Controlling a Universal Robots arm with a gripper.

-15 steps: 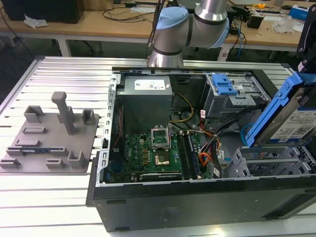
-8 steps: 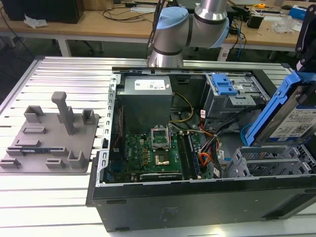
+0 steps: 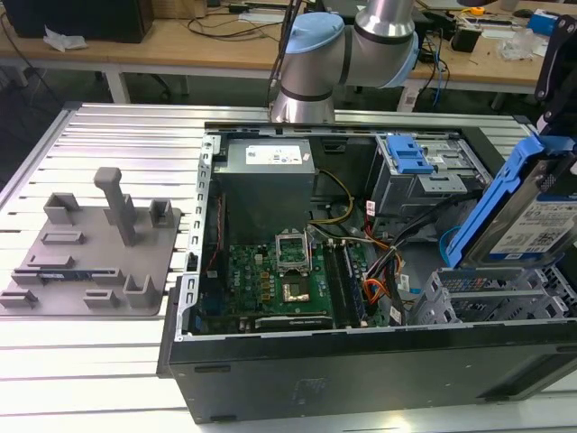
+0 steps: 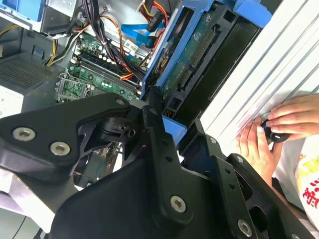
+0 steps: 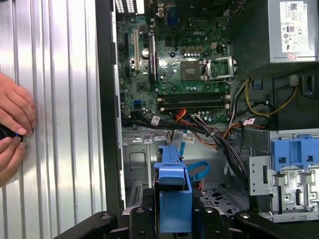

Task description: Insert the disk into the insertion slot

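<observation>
Your pincer (image 5: 172,219) is clamping the blue-framed silver-grey hard drive (image 3: 541,225), holding it tilted to meet the grey perforated-metal bay (image 3: 487,302) below.

The disk (image 3: 539,206) is dull silver metal with a white paper label (image 3: 550,231) in a glossy blue plastic frame (image 3: 491,212) (the claw (image 5: 172,216) is matt black), the slot (image 3: 491,302) is grey perforated sheet metal, and the desk (image 3: 117,135) is ribbed metal with a soft sheen.
</observation>
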